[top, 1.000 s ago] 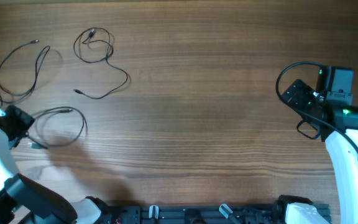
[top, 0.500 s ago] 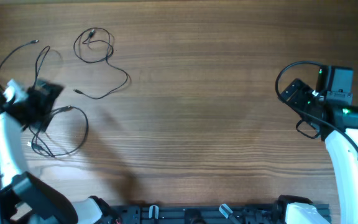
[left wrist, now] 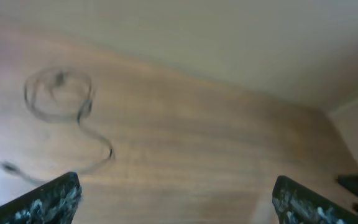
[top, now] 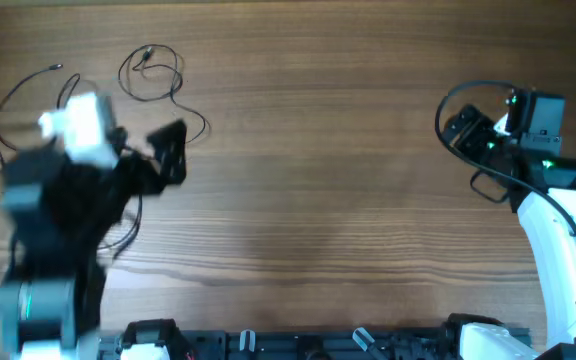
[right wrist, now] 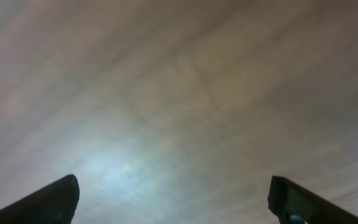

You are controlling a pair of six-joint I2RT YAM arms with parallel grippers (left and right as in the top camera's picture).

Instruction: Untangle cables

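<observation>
Plainly both stand wide: the left claw [left wrist: 176, 186] hovers near the cables [top: 148, 55] at the worktop's [top: 318, 200] far left corner, the right claw [right wrist: 174, 196] by the right edge.

Overhead view: flat, even, fairly bright light across the wood table [top: 328, 180]. Left arm [top: 68, 200] at 9 o'clock is badly smeared, edges lost; right arm [top: 543, 200] at 3 o'clock is sharp. Left wrist view: dimmer, hazy throughout; looped cable [left wrist: 59, 94] at 10 o'clock is soft & out of focus. Right wrist view: dim, wholly blurred, w/ a pale glow at 7 o'clock; fingers [right wrist: 42, 202] show as dark silhouettes in the btm corners.
</observation>
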